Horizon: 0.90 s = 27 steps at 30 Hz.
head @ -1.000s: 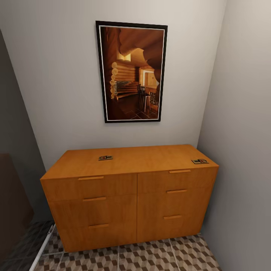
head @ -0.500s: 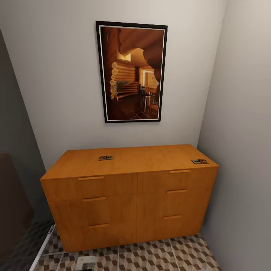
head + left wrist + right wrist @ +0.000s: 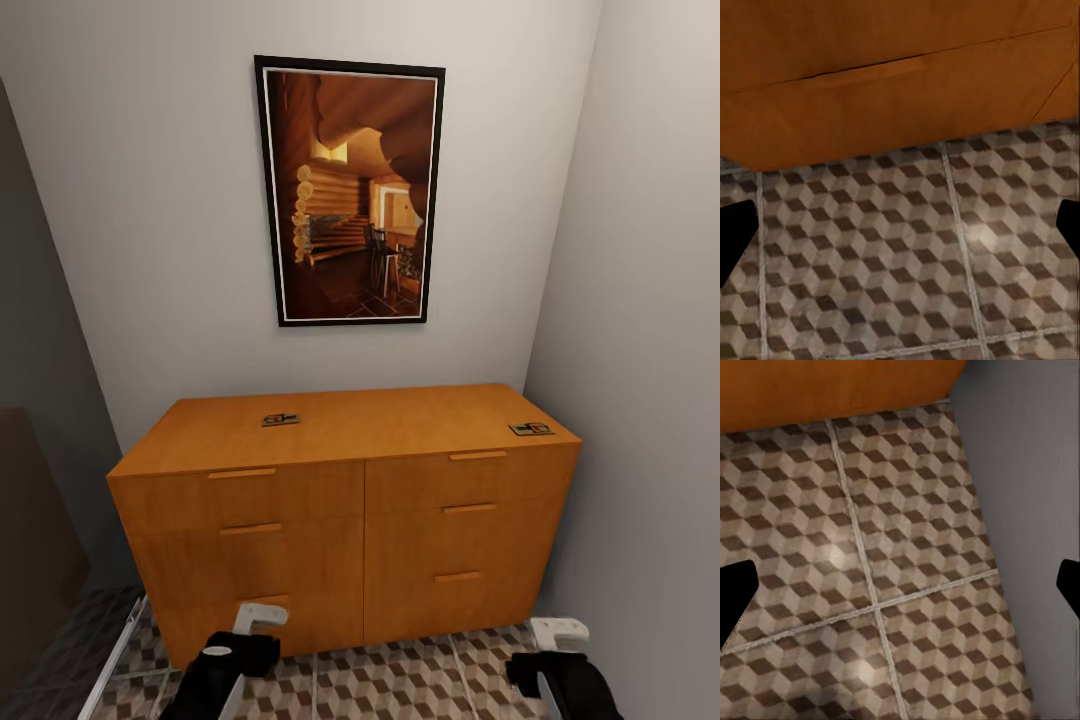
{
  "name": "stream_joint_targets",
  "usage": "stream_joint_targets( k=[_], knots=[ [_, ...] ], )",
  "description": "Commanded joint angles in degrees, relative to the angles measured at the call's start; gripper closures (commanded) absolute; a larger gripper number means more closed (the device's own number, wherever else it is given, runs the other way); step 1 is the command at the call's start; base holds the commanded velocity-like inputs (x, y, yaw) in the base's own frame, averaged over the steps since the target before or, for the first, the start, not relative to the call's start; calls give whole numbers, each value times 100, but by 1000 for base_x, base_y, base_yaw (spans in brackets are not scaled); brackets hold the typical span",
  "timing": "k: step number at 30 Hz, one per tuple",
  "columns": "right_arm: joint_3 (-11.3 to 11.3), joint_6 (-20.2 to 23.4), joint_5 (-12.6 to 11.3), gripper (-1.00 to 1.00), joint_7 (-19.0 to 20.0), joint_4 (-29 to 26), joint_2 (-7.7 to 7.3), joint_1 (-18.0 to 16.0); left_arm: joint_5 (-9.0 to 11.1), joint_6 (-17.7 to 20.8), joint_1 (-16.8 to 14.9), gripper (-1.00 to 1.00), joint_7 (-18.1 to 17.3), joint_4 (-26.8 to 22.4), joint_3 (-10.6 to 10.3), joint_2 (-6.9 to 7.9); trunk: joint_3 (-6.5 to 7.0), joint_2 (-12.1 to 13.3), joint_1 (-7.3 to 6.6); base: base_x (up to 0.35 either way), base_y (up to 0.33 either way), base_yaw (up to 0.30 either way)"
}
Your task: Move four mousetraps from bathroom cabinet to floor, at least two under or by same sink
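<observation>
A: Where are the traps found?

B: Two traps are seen on the cabinet (image 3: 340, 440) top: one (image 3: 281, 420) left of centre, one (image 3: 531, 429) at the right front corner.

A: And the grippers?

B: The left gripper (image 3: 900, 229) and right gripper (image 3: 900, 585) are held low over the floor (image 3: 400, 680), jaws spread wide, nothing grasped.

A: How should a trap be handled?

B: It is judged light, stiff and thin (the wire likely fragile); the board's long edges should be pinched.
</observation>
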Motion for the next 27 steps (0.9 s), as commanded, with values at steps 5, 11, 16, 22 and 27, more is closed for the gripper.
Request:
stream_joint_targets(
  k=[5,11,16,22,27],
  knots=[
    [-376,772,19,-100,13,-772,-11,-3,13,984,-3,-100,18,-1112,-418,-22,-7,-3,0,0,0,0],
    [-483,1140,24,-100,14,-1160,-101,-2,19,1538,-3,-100,17,-1829,-672,-112,-7,-3,0,0,0,0],
    [-519,1323,25,-100,13,-1416,-196,-2,21,1959,-4,-100,21,-2319,-778,-267,-7,-3,0,0,0,0],
    [-528,1336,63,-100,8,-1602,-230,4,18,2187,-22,-100,30,-2648,-834,-439,-7,-3,0,0,0,0],
    [-528,1336,86,-100,-1,-1675,-238,10,15,2282,-51,-100,31,-2800,-903,-563,-7,-3,0,0,0,0]
  ],
)
